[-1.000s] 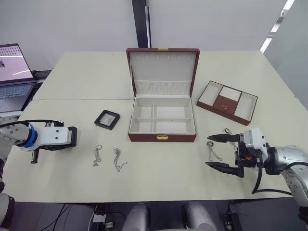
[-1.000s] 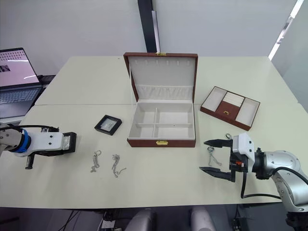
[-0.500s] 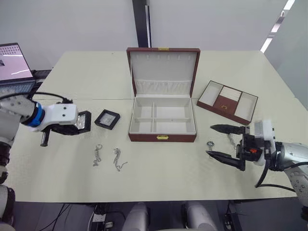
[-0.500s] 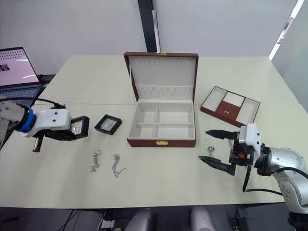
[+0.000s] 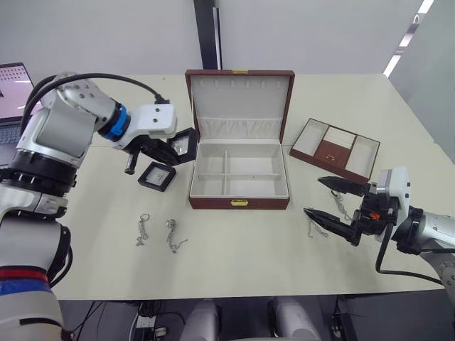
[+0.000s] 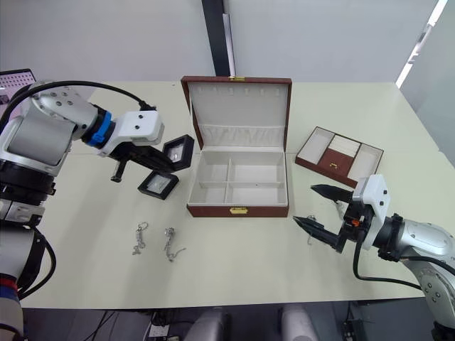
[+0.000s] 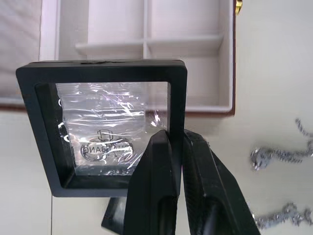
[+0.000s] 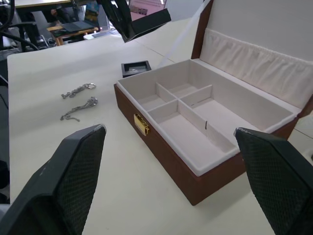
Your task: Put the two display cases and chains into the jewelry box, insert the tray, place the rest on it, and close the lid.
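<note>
The jewelry box (image 5: 239, 203) stands open mid-table, its lid (image 5: 240, 99) upright behind it. My left gripper (image 7: 175, 138) is shut on the frame of one black display case (image 5: 182, 145), holding it tilted in the air just left of the box. The other display case (image 5: 158, 175) lies flat on the table below it. Two chains (image 5: 143, 229) (image 5: 174, 236) lie in front, to the left of the box. My right gripper (image 5: 313, 197) hovers open to the right of the box's front, over further chains (image 5: 313, 227). The tray (image 5: 326, 167) sits to the right of the box.
A laptop (image 6: 13, 77) stands at the table's far left edge. The box compartments (image 8: 195, 122) hold nothing. A seam runs across the table behind the box's front half.
My left arm has lifted the display case and carried it right and back, from the table's left side to beside the box. The right gripper has shifted slightly and stays open.
</note>
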Robot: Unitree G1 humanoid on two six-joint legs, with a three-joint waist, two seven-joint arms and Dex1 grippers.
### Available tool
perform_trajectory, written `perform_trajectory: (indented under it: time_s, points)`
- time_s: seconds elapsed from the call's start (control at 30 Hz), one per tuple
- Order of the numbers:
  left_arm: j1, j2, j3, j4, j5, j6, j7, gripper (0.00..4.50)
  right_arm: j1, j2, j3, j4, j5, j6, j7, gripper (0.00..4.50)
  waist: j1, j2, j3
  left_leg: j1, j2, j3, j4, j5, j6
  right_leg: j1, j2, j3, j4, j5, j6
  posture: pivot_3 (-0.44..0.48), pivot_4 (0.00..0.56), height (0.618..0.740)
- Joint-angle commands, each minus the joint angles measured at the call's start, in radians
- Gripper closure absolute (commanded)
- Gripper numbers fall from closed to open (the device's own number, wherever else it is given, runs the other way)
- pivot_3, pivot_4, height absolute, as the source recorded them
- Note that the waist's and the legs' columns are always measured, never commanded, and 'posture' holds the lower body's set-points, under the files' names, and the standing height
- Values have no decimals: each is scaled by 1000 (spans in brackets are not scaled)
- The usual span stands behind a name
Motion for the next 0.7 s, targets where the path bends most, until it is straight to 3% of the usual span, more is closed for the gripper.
perform_trajectory:
  time_s: [0.03,0.3,0.4,0.7]
  points:
    - [-80,-73,-27,49,-7,14,-5,4481,9,9,-29,-55,26,27,-54,0,1,0,0,0,0,0,0,0,0,0,0,0,0,0,0,0,150,740]
    - [-157,-287,-64,304,144,-118,92,4481,27,39,-37,-78,22,42,-124,0,-1,-2,1,0,-1,0,0,0,0,0,0,0,0,0,0,0,150,740]
    - [-173,-368,-58,374,156,-112,85,4481,33,44,-35,-80,15,37,-137,0,-3,-2,1,0,-1,0,0,0,0,-1,0,1,0,0,0,0,150,740]
    - [-227,-584,-61,615,258,-177,234,4481,57,54,-33,-107,4,41,-172,0,7,-3,2,-1,-2,0,1,0,0,-1,-1,1,0,0,0,0,150,740]
